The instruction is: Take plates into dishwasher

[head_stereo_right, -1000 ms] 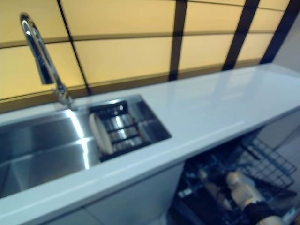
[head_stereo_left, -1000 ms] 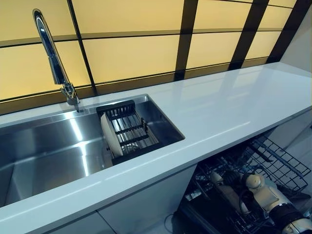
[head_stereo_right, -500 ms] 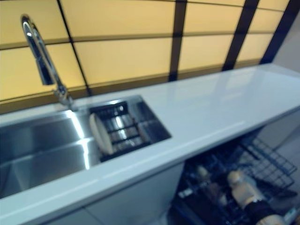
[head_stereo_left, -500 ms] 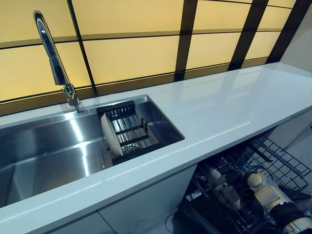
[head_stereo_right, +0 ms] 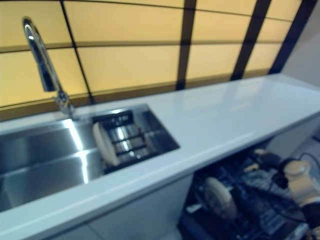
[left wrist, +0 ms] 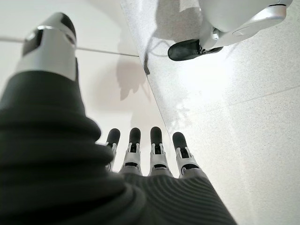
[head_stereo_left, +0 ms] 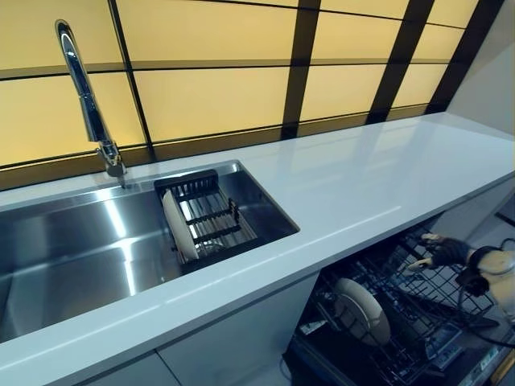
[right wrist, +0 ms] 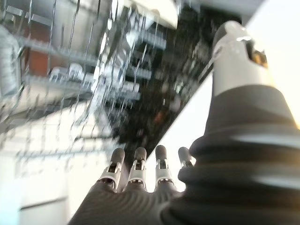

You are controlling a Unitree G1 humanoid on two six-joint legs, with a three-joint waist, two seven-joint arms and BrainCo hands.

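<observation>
One white plate point(head_stereo_left: 178, 227) stands on edge in the black dish rack point(head_stereo_left: 216, 211) inside the sink. A second plate point(head_stereo_left: 362, 310) stands upright in the pulled-out dishwasher rack point(head_stereo_left: 452, 291) below the counter. My right hand point(head_stereo_left: 439, 251) hovers above that rack's far side, to the right of the plate and apart from it. In the right wrist view its fingers point(right wrist: 137, 169) are straight, it is open and holds nothing. My left hand point(left wrist: 151, 157) shows only in its wrist view, open, fingers straight over the floor.
The steel sink point(head_stereo_left: 72, 249) has a tall chrome faucet point(head_stereo_left: 84, 96) behind it. The white counter point(head_stereo_left: 362, 185) runs to the right, above the open dishwasher. Amber wall panels with dark frames back the counter.
My right hand has let go of the plate, which now stands in the dishwasher rack. The hand has risen and moved right. The camera shifted a little.
</observation>
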